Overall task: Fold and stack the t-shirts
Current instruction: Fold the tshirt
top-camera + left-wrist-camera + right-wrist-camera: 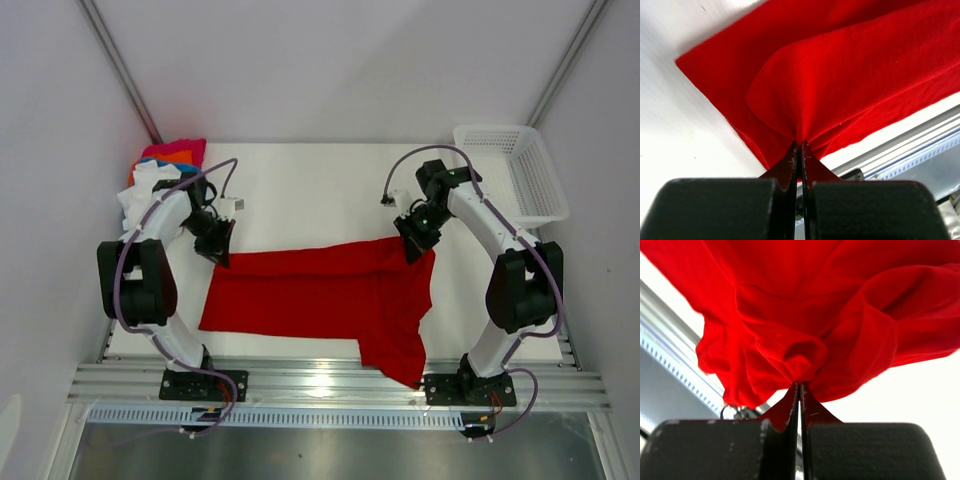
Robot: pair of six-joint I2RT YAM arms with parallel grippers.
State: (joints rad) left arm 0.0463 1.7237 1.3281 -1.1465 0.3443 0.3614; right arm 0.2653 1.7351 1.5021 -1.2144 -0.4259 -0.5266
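Bunching soft red t-shirt [320, 290], nipped by left pincer [800, 146], right pincer [799, 385]

Readable txt: none in all 3 views.
red t-shirt [300, 290]: plain cloth, no print or tag legible.
mesh basket [500, 130]: no label or no. legible.

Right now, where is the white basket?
From above, the white basket sits at the far right corner of the table, beyond the right arm, apart from the red t-shirt.
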